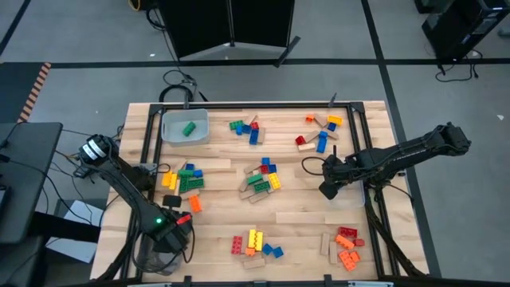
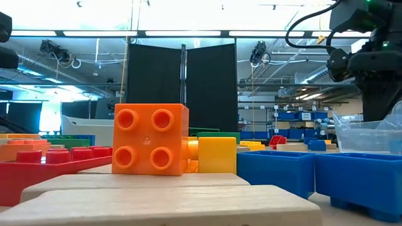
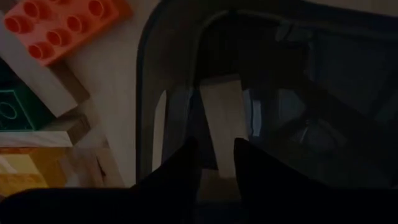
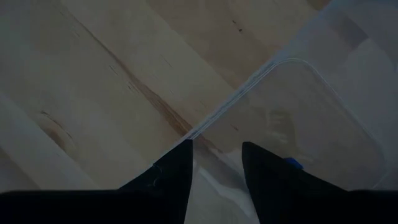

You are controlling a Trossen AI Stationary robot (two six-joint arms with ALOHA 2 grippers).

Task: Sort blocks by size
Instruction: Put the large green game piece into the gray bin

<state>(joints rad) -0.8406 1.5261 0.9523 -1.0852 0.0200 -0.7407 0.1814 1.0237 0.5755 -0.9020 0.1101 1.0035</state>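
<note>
Studded blocks lie in loose heaps on the wooden table: one (image 1: 183, 179) at the left, one (image 1: 263, 179) in the middle, one (image 1: 255, 243) near the front. My left gripper (image 1: 171, 233) points down into a dark grey bin (image 3: 146, 93) at the near left corner, fingers a little apart. A tan wooden piece (image 3: 222, 121) lies in that bin, its near end in the gap. My right gripper (image 1: 328, 190) hangs at the middle right, fingers apart, over the corner of a clear bin (image 4: 298, 118). My left gripper (image 3: 216, 158) stands with its two fingers on either side of the wooden piece's near end (image 3: 219, 167), coming from above. I cannot tell whether they touch it. My right gripper (image 4: 216, 163) has one finger at the clear bin's rim (image 4: 205, 127) and one over its inside. Touch cannot be told.
A second clear bin (image 1: 185, 127) with one green block (image 1: 189, 127) stands at the far left. More heaps lie at the far middle (image 1: 245, 129), far right (image 1: 320, 131) and near right (image 1: 347, 247). An orange block (image 3: 59, 25) lies beside the grey bin.
</note>
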